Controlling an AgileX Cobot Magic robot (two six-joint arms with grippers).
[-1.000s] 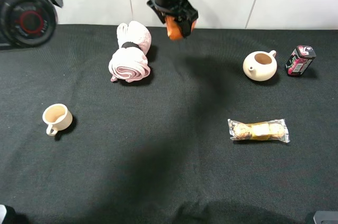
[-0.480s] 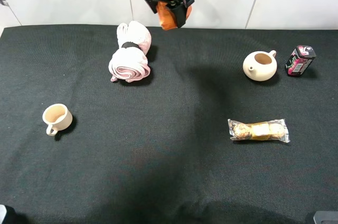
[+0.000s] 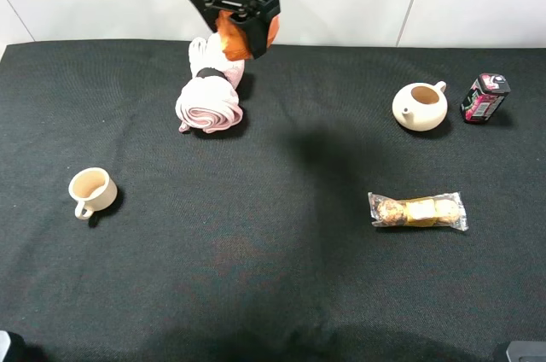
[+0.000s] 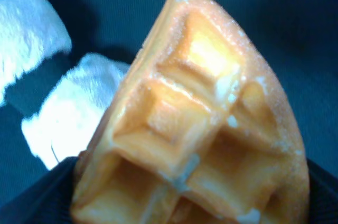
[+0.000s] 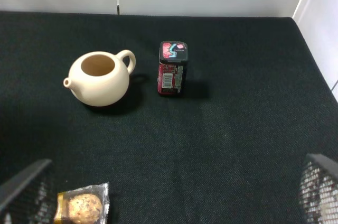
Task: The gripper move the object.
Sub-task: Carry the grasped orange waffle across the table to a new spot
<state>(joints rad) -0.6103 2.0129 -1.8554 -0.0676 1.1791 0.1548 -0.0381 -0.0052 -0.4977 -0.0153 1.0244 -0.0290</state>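
1. Pinching the object, the left gripper is shown closed on it, black claw pointing down. In the high view it is seen over the far end of the rolled pink cloth.
2. Object: orange-yellow waffle wedge, grid face turned to the left wrist camera, held off the table between the jaws. The pink cloth is seen behind it.
3. Rolled pink cloth: laid on the black table cover, bound by a dark band at its middle.
4. Cream cup: set upright, well apart from the pink cloth, nearer the front edge and to its left in the high view.
5. Cream teapot: placed lidless, far to the right of the pink cloth.
6. Red and black can: stood just beyond the teapot, farther still from the pink cloth.
7. Clear-wrapped snack pack: laid flat, well to the right of the pink cloth and nearer the front.
8. Right gripper: shown only in its wrist view, fingers spread wide, nothing held between them.
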